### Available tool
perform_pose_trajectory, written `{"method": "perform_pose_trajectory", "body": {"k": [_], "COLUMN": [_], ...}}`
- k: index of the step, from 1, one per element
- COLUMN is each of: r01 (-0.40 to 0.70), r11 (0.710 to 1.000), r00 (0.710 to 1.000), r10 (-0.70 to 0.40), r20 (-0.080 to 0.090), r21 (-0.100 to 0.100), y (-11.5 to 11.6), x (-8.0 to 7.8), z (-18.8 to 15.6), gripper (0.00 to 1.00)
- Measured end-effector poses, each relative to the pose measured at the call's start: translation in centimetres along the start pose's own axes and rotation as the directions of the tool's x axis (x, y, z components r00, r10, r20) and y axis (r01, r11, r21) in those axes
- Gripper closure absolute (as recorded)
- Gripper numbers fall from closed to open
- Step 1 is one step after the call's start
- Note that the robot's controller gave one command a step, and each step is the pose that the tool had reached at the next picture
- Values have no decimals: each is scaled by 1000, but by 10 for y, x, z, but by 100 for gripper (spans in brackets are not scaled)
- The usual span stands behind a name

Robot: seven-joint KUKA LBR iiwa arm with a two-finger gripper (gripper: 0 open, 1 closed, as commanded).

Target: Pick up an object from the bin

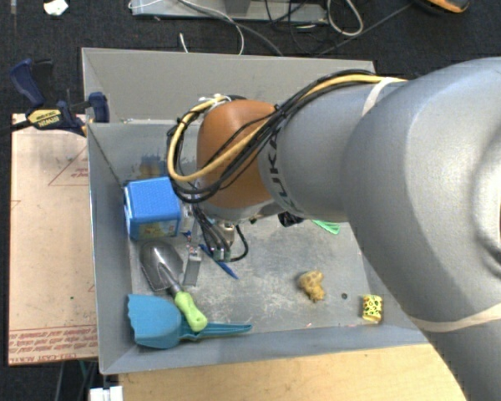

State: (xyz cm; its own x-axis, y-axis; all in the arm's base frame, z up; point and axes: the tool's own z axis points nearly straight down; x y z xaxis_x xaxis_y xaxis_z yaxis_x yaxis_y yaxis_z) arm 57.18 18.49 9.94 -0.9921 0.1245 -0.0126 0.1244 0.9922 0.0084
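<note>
My gripper hangs below the orange wrist cover, low in the left half of the bin. It is just right of a blue box and directly above the scoop of a small metal trowel with a lime-green handle. A thin blue pen-like stick lies right beside it. A blue plastic scoop lies along the front wall, under the trowel's handle. I see nothing held by the gripper.
A tan lumpy piece and a yellow dotted die lie at the front right of the bin floor. A green scrap peeks out from under the arm, which covers the bin's right and back.
</note>
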Motion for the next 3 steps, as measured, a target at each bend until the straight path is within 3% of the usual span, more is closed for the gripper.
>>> {"method": "perform_pose_trajectory", "body": {"k": [1, 2, 3], "r01": [147, -15, -15], "r11": [989, 1000, 1000], "r00": [989, 1000, 1000], "r10": [-147, 15, 15], "r20": [33, 7, 6], "r21": [-5, 0, -1], "y": [50, -32, -32], "x": [57, 7, 7], "z": [20, 28, 28], "gripper": [0, 100, 100]}}
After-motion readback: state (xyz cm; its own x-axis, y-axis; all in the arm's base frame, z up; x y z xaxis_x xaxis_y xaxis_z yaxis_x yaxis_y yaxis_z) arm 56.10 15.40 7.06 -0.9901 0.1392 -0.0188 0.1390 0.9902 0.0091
